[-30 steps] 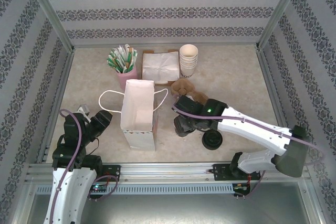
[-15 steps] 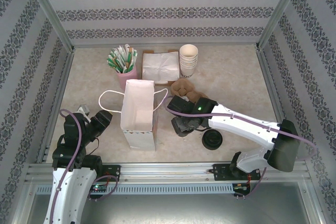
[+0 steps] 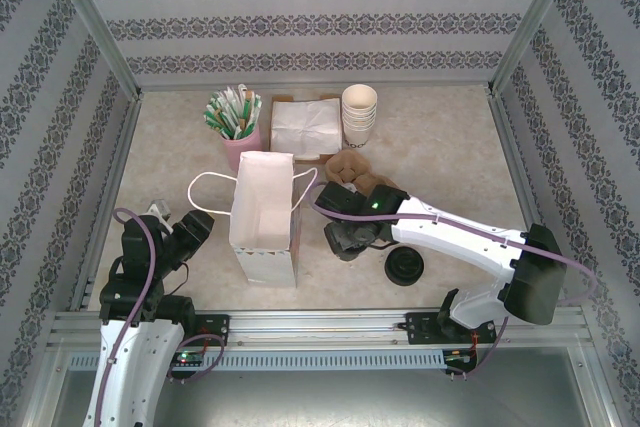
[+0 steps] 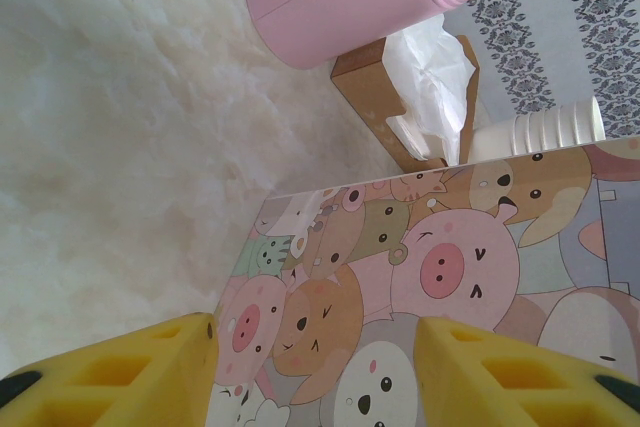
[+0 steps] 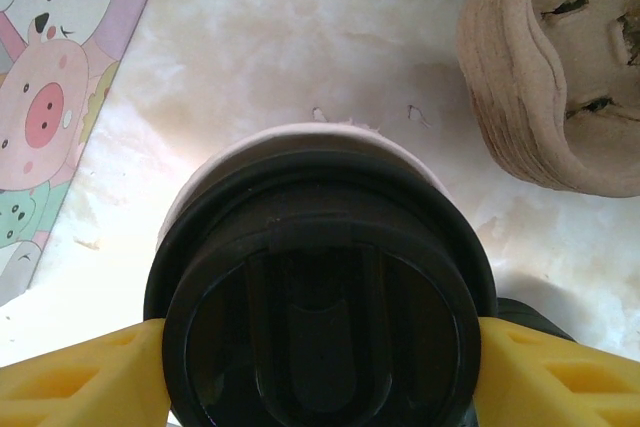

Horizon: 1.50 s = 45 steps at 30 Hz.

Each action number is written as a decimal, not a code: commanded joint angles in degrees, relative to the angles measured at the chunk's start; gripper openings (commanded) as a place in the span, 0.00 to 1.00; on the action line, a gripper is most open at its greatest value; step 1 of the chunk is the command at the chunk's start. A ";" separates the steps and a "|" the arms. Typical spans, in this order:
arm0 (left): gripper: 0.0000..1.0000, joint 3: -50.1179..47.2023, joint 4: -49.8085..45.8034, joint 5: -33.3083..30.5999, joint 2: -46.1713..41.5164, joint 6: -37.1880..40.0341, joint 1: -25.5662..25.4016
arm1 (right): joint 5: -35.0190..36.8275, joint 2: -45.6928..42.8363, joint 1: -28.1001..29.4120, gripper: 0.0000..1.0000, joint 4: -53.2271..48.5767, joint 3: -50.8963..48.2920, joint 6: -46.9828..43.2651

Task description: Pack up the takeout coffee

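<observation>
r jaws clamp takeout coffee (image 5: 320, 332); l jaws half open, empty; pink cup (image 3: 243, 155) holds green/white sticks (image 3: 230, 112).

Cream marbled tabletop (image 3: 440, 147), closed in on three sides by white wallpapered walls (image 3: 320, 7) with dark floral bands, aluminium frame posts (image 3: 95, 22) at the back corners, slotted metal rail (image 3: 320, 325) along the near edge, soft even light
</observation>
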 commanded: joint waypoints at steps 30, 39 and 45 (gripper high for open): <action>0.55 -0.81 0.44 -0.65 -0.32 0.72 0.80 | -2.60 3.53 -0.94 0.72 -1.32 -5.25 5.35; 0.55 -0.53 0.40 -0.68 -0.27 0.85 0.80 | -8.69 6.94 -0.80 0.68 -1.25 -7.05 7.94; 0.55 -0.61 0.41 -0.64 -0.23 0.85 0.85 | -11.64 8.52 -0.73 0.63 -0.97 -9.07 9.19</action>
